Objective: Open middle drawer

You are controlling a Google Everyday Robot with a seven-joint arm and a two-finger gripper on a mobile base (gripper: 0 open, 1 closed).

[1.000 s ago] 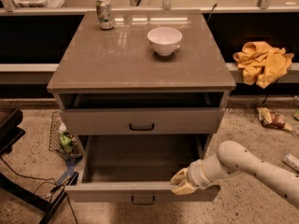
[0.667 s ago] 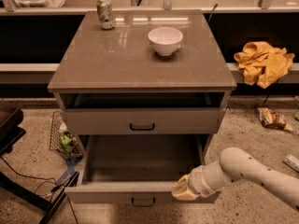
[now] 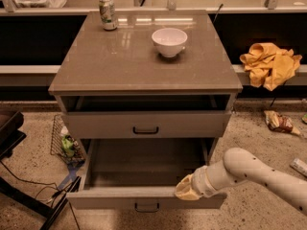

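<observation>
The middle drawer [image 3: 144, 198] of the grey-beige cabinet [image 3: 144, 66] stands pulled far out toward me. Its pale inside is bare, and a small black loop handle [image 3: 147, 206] sits on its low front panel. My gripper [image 3: 187, 189] rests at the top edge of that front panel, right of the handle, with the white arm [image 3: 254, 171] reaching in from the lower right. The taller-fronted drawer [image 3: 145, 124] above is nearly closed, with a dark gap over it.
A white bowl [image 3: 169, 41] and a can [image 3: 108, 13] stand on the cabinet top. A yellow cloth [image 3: 269, 63] lies on the ledge at right. On the floor are a snack packet [image 3: 280, 122], a wire basket [image 3: 64, 143] at left, cables and a black frame [image 3: 9, 133].
The gripper has stayed at much the same spot on the drawer's front edge. The drawer itself has hardly moved.
</observation>
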